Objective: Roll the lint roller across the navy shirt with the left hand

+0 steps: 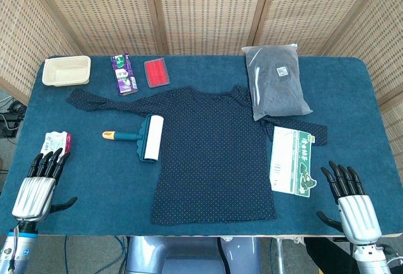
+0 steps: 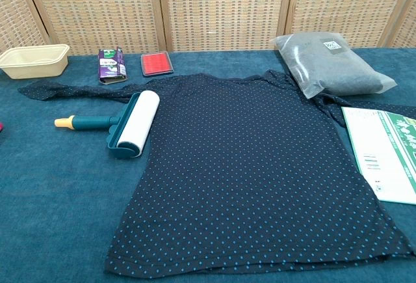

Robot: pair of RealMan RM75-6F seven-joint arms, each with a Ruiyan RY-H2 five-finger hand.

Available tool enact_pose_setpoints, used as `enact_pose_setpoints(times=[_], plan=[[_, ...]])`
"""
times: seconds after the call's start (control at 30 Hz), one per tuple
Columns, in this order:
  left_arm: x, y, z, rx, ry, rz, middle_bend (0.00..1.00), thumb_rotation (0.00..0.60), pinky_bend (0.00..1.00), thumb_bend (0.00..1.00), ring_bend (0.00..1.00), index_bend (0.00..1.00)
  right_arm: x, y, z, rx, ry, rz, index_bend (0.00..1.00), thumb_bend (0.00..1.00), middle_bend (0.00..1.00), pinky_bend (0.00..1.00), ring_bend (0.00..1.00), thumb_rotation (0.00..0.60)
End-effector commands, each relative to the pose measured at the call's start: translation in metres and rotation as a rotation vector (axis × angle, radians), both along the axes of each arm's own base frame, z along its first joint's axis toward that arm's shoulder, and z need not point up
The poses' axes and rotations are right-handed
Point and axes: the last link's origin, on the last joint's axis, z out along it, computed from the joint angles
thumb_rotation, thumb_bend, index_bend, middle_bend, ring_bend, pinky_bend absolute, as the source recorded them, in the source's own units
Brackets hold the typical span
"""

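Note:
The navy dotted shirt lies flat in the middle of the blue table. A lint roller, with white roll, teal frame and yellow-tipped handle, rests at the shirt's left edge, its handle pointing left. My left hand hovers near the table's front left corner, fingers apart and empty, well short of the roller. Over at the front right corner my right hand is also spread and holds nothing. Neither hand shows in the chest view.
A beige tray, a purple packet and a red pad line the back left. A grey bag overlaps the shirt's right shoulder. A green-white leaflet lies right of the shirt. A small wrapper lies ahead of my left hand.

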Motion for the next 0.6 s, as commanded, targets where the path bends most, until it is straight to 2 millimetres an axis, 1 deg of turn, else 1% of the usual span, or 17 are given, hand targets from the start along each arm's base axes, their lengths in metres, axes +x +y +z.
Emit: enact_pose_setpoints(times=[0.03, 0.5, 0.57, 0.6], plan=[[-0.0002, 0.0, 0.0005, 0.002, -0.001, 0.002, 0.0, 0.6, 0.0, 0.16, 0.0, 0.0, -0.0005, -0.0001, 0.0001, 0.003, 0.002, -0.001, 0.0, 0.13, 0.0, 0.0, 0.0, 0.6], [0.0001, 0.0012, 0.0009, 0.007, -0.003, -0.002, 0.0, 0.6, 0.0, 0.16, 0.0, 0.0, -0.0018, -0.0011, 0.0, 0.003, 0.0, -0.013, 0.0, 0.13, 0.0, 0.0, 0.0, 0.6], [-0.0002, 0.0011, 0.001, 0.009, 0.001, -0.002, 0.0, 0.6, 0.0, 0.11, 0.0, 0.0, -0.0023, -0.0015, 0.0005, 0.001, 0.001, -0.014, 0.0, 0.13, 0.0, 0.0, 0.0, 0.6], [-0.0004, 0.0012, 0.0012, 0.012, 0.006, -0.002, 0.0, 0.6, 0.0, 0.06, 0.0, 0.0, -0.0024, -0.0016, 0.0006, 0.0, 0.0, -0.015, 0.0, 0.12, 0.0, 0.0, 0.0, 0.6]])
